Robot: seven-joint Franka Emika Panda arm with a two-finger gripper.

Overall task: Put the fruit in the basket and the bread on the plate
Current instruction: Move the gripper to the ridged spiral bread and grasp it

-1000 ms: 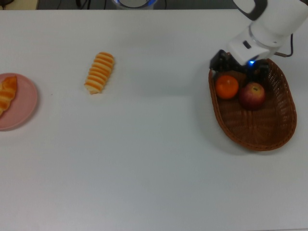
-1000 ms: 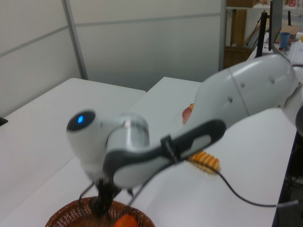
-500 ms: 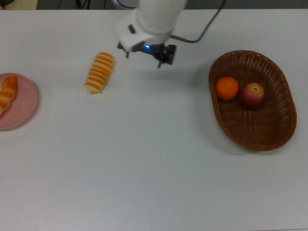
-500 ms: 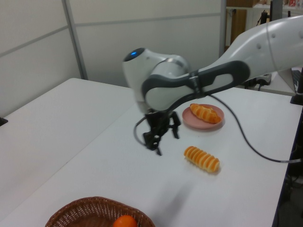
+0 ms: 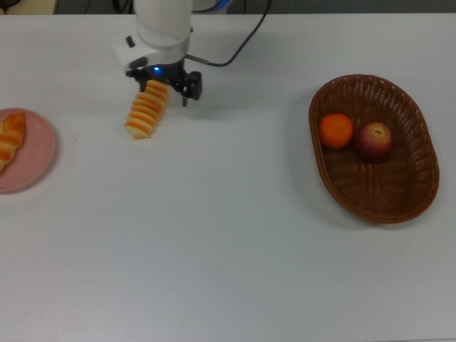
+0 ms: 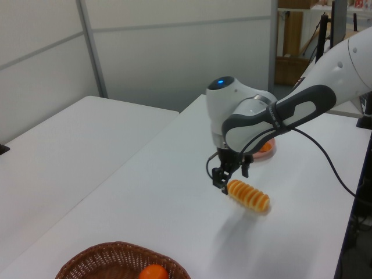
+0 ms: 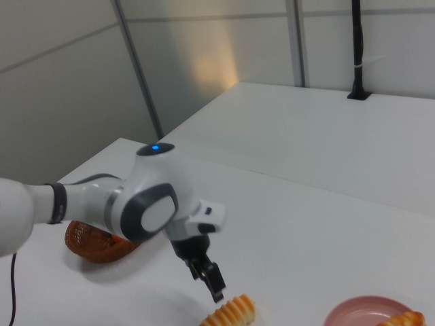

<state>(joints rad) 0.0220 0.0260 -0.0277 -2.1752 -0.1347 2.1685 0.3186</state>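
Over the far end of the striped loaf [image 5: 147, 107], as the top view shows it, I see the gripper [image 5: 165, 85] hovering with its fingers spread wide, one on each side of the loaf's tip, gripping nothing. In the left view the fingertips [image 6: 224, 185] sit just above the bread, apart from it. The loaf lies on the white table [image 5: 228, 235], well apart from the pink plate [image 5: 32, 160] at the top view's left edge, where the braided loaf [image 5: 10, 139] rests. Orange [image 5: 335, 130] and apple [image 5: 373, 140] lie side by side inside the wicker basket [image 5: 399, 196], at the top view's right.
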